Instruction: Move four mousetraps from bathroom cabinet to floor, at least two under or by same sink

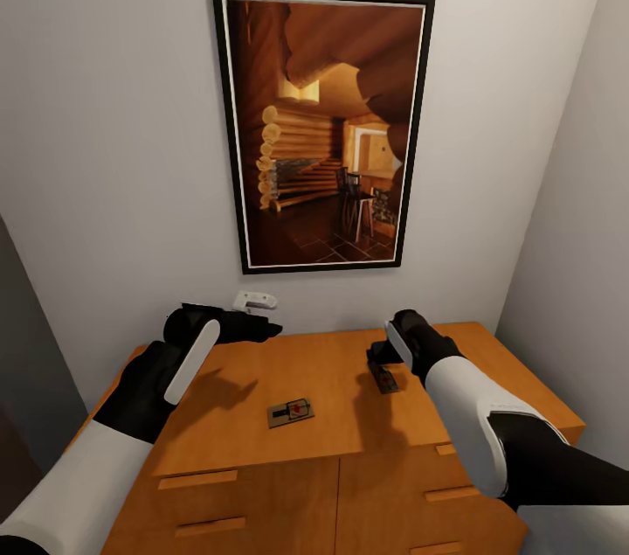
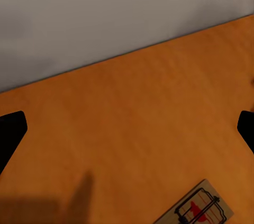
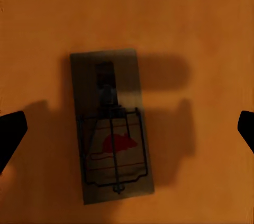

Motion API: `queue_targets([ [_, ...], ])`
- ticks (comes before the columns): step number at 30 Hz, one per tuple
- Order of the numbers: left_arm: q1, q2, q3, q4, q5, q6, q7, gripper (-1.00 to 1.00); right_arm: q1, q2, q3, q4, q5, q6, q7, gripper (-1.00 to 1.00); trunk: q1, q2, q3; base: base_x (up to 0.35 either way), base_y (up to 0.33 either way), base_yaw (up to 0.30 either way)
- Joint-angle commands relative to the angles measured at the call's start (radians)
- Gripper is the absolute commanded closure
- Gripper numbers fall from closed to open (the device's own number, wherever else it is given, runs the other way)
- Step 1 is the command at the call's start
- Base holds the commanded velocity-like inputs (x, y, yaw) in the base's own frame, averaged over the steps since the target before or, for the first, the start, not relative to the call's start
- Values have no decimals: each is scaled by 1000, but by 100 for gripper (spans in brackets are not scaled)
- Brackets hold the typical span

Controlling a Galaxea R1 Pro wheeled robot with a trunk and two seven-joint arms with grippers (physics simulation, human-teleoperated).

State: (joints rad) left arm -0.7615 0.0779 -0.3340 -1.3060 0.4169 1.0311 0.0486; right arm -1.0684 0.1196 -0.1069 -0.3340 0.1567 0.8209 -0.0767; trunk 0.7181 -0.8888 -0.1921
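no readable text, labels, brands or numbers anywhere; only sign-like mark is a red mouse silhouette printed on the mousetrap [image 3: 114, 128] lying on the cabinet [image 3: 201, 23]; second mousetrap [image 1: 291, 412] has the same print

Orange-brown wooden cabinet top [image 1: 332, 363] as landmark: bare wood across its middle and front, open to approach from above. Two obstacles lie on it: a flat wooden mousetrap with red mark [image 1: 291, 412] near the front centre, and a second, shadowed mousetrap [image 1: 383, 378] toward the right rear. Behind the top, the grey wall [image 1: 114, 144] closes off the rear edge; a white part of the left end effector juts just above it.

Right end effector [image 3: 127, 128] hovers over the second trap, fingertips spread wide on either side of it. Left end effector [image 2: 127, 128] hangs over bare wood, also spread.
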Motion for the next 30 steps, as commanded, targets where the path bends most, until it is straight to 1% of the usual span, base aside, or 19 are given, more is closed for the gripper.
queue_targets([
  [1, -1, 1, -2, -1, 5, 3, 5, -100, -1, 2, -8, 1, 8, -1, 0, -100, 0, -1, -2, 0, 0, 0],
  [5, -1, 1, -2, -1, 5, 3, 5, -100, -1, 3, -8, 30, 8, -30, 0, -100, 0, -1, -2, 0, 0, 0],
  [9, -1, 0, -2, -1, 6, 3, 5, -100, -1, 2, -8, 93, 9, -73, -1, -100, 0, -1, -2, 0, 0, 0],
  [15, -1, 0, -2, -1, 6, 3, 5, -100, -1, 2, -7, 131, 9, -114, -1, -100, 0, -1, -2, 0, 0, 0],
  [30, -1, 0, -2, -1, 5, 2, 5, -100, -1, 0, -9, 140, 9, -126, -2, -100, 0, -1, -2, 0, 0, 0],
])
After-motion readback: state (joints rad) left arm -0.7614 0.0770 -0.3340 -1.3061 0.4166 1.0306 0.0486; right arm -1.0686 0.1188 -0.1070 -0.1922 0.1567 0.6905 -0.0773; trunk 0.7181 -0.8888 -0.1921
